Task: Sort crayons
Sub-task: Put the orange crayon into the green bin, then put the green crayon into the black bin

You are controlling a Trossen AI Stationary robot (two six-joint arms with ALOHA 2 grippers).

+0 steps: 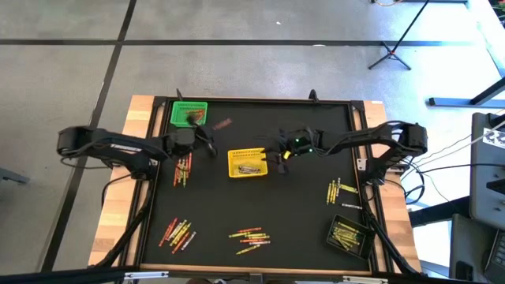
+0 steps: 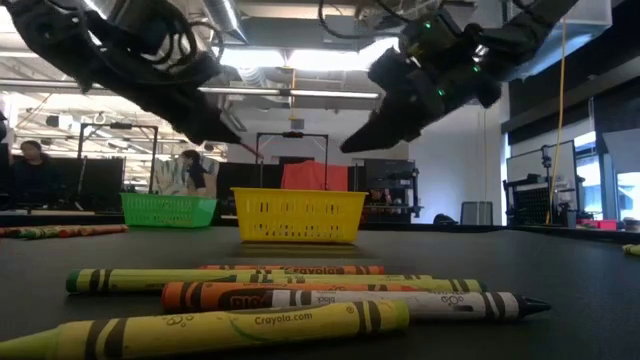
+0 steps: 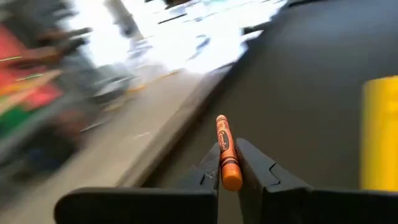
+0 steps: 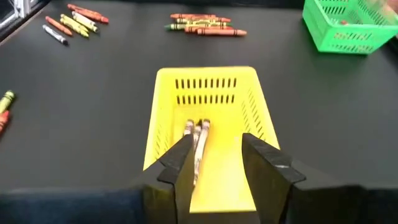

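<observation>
Your left gripper (image 3: pixel 229 169) carries an orange crayon (image 3: pixel 226 151) clamped between its fingers for sorting, while your right gripper (image 4: pixel 217 163), fingers apart, hovers over the yellow basket (image 4: pixel 163 118)

you're looking at a black table top (image 1: pixel 260 170) with pale wooden edges (image 1: pixel 118 205) on a grey concrete floor (image 1: pixel 63 71) crossed by dark lines. past the table's far right corner a black tripod stand (image 1: pixel 394 47) spreads its legs on the floor, and cables (image 1: pixel 450 154) trail along the right side. from table height you see a large workshop hall with bright strip lights (image 2: pixel 300 60) under the ceiling, a dark metal frame (image 2: pixel 292 150) behind the table, a white wall (image 2: pixel 450 170) to the right, and two people (image 2: pixel 185 170) sitting at desks far off on the left
</observation>
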